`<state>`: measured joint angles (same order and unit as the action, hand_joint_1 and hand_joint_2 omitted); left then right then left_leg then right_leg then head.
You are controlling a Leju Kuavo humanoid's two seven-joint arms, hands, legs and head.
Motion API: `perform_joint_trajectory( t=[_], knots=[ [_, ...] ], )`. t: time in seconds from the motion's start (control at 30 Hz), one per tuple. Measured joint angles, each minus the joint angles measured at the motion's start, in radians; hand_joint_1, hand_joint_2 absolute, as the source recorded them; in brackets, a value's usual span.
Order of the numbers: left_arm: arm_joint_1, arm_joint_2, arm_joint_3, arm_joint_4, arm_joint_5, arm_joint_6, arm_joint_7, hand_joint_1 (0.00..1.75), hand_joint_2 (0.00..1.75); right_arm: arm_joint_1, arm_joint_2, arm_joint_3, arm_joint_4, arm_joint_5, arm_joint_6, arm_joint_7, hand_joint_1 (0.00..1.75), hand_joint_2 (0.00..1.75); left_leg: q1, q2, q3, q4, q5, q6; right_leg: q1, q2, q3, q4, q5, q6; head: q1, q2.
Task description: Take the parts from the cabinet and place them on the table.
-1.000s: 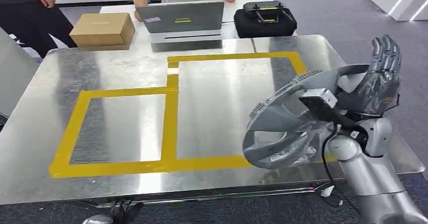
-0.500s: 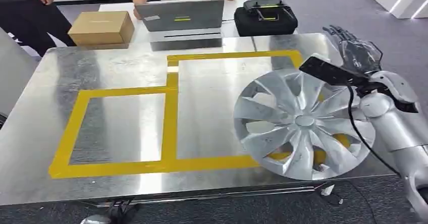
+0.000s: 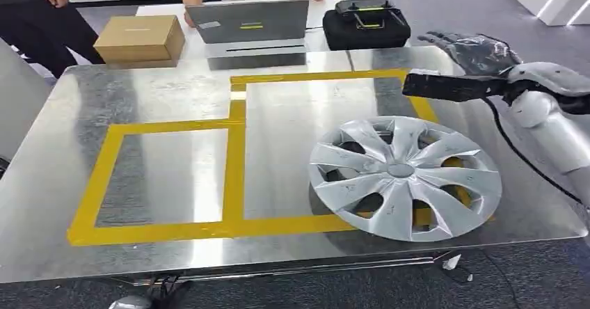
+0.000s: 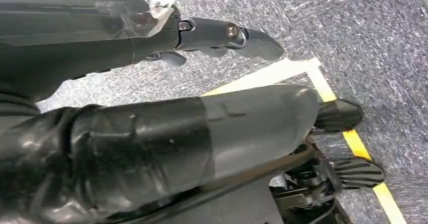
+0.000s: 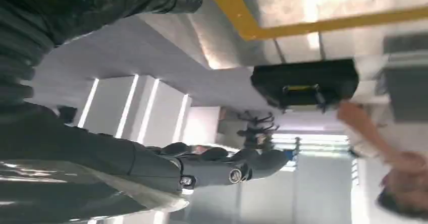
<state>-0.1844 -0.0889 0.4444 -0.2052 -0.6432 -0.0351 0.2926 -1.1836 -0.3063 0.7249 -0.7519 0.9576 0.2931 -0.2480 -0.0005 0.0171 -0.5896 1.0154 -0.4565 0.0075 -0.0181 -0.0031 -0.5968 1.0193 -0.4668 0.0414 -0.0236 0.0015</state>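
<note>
Hubcap (image 3: 405, 178) below right hand (image 3: 474, 51)

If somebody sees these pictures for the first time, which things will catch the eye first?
First the silver wheel cover, lying flat on the shiny metal table near its right front corner, across the yellow tape lines. Next the robot's right hand, open and empty above the table's right edge, beyond the cover.
</note>
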Motion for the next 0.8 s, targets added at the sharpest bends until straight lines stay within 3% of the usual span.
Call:
perform_joint_trajectory(
  t=[0.07,0.27,0.3,0.33,0.43,0.5,0.57,0.67,0.8],
  knots=[
    [0.000,0.000,0.004,0.000,-0.003,-0.002,0.000,0.00,0.00,-0.050,0.002,0.072,0.009,-0.026,0.057,-0.015,0.00,1.75,0.000,0.000,0.000,0.000,0.000,0.000,0.000,0.000,0.000,0.000,0.000,0.000,0.000,0.000],
    [0.001,0.000,0.019,0.000,-0.003,-0.002,-0.001,0.00,0.00,-0.090,0.009,0.197,0.007,-0.091,0.000,0.025,0.00,1.75,0.000,0.000,-0.001,0.000,0.000,0.000,0.001,-0.001,0.000,0.000,0.000,0.000,0.000,0.000],
    [0.001,0.000,0.021,0.000,-0.003,-0.002,-0.004,0.00,0.00,-0.084,0.009,0.202,0.005,-0.102,-0.053,0.041,0.00,1.75,0.000,0.000,-0.001,0.000,0.000,0.000,0.000,-0.001,0.000,0.000,0.000,0.000,0.000,0.000],
    [0.001,0.000,0.022,0.000,-0.003,-0.002,-0.008,0.00,0.00,-0.071,0.009,0.203,-0.006,-0.109,-0.153,0.065,0.00,1.75,0.000,0.000,-0.001,0.000,0.000,0.000,0.000,-0.001,0.000,0.000,0.000,0.000,0.000,0.000],
    [0.001,-0.003,0.027,0.000,-0.006,0.013,-0.018,0.00,0.00,0.021,0.006,0.174,-0.071,-0.055,-0.533,0.174,0.00,1.75,0.000,0.000,0.000,0.001,0.000,0.000,0.000,-0.001,0.001,0.000,0.000,0.000,0.000,0.000],
    [0.002,-0.008,0.031,0.000,-0.006,0.027,-0.022,0.00,0.00,0.131,0.005,0.116,-0.146,0.019,-0.755,0.239,0.00,1.75,0.000,0.000,0.000,0.001,-0.001,0.001,0.000,-0.002,0.001,-0.001,-0.001,0.000,0.000,0.000],
    [0.003,-0.013,0.034,0.000,-0.007,0.036,-0.026,0.00,0.00,0.277,0.008,0.024,-0.256,0.116,-0.917,0.266,0.00,1.75,0.000,-0.002,-0.001,0.001,-0.001,0.002,0.000,-0.004,0.002,-0.001,-0.001,0.000,0.000,0.000],
    [0.006,-0.017,0.044,0.000,-0.011,0.043,-0.029,0.00,0.00,0.480,0.034,-0.142,-0.436,0.212,-0.982,0.234,0.00,1.75,0.000,-0.003,-0.001,0.001,-0.003,0.003,0.000,-0.004,0.001,-0.001,-0.002,0.001,-0.001,0.000],
    [0.007,-0.018,0.047,0.000,-0.017,0.044,-0.030,0.00,0.00,0.609,0.061,-0.266,-0.567,0.217,-0.984,0.204,0.00,1.75,0.000,-0.002,-0.002,0.000,-0.003,0.003,0.000,-0.004,0.000,-0.001,-0.003,0.000,0.000,0.000]
  ],
)
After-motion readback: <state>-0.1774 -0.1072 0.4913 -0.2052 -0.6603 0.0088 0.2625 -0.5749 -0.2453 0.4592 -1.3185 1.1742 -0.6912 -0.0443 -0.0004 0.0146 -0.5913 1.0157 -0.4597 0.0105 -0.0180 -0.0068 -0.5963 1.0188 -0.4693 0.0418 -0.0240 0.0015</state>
